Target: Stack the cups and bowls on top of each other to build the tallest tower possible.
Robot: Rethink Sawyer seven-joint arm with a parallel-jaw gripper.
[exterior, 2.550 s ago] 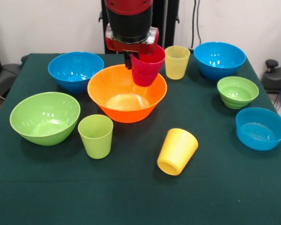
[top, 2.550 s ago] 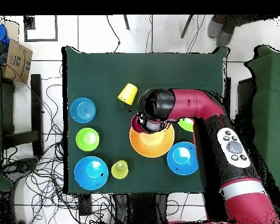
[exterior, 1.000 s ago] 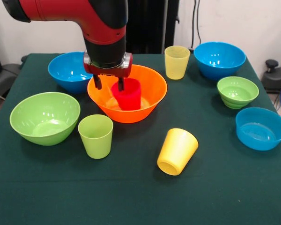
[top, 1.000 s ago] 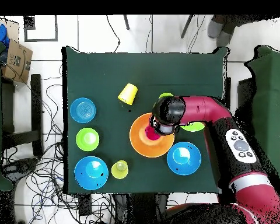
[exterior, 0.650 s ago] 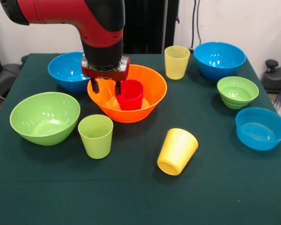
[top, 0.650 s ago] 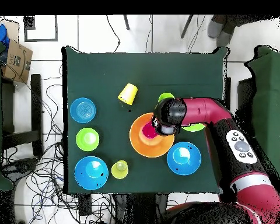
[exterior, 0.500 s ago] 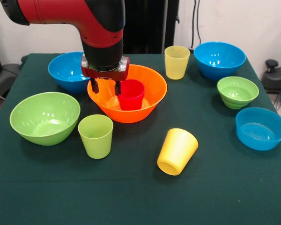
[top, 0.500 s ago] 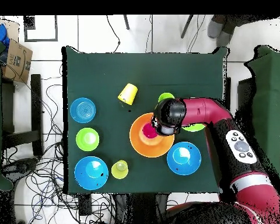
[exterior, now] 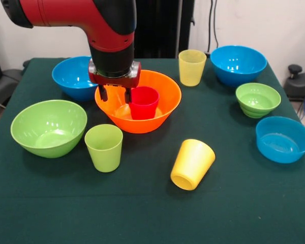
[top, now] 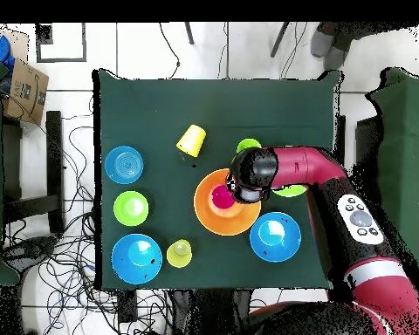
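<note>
No brand or writing can be read on the cups or bowls. The red cup [exterior: 143,102] stands upright inside the large orange bowl [exterior: 165,99], mid-table [exterior: 142,213]. The claw [exterior: 114,93] hangs at the bowl's rim just beside the cup, its two fingers [exterior: 102,93] spread and pinching nothing. Around the bowl stand a lime green cup [exterior: 104,147], a large lime green bowl [exterior: 48,127], three blue bowls [exterior: 79,76] and a pale yellow cup [exterior: 191,67]. A bright yellow cup [exterior: 192,164] lies tipped on its side.
</note>
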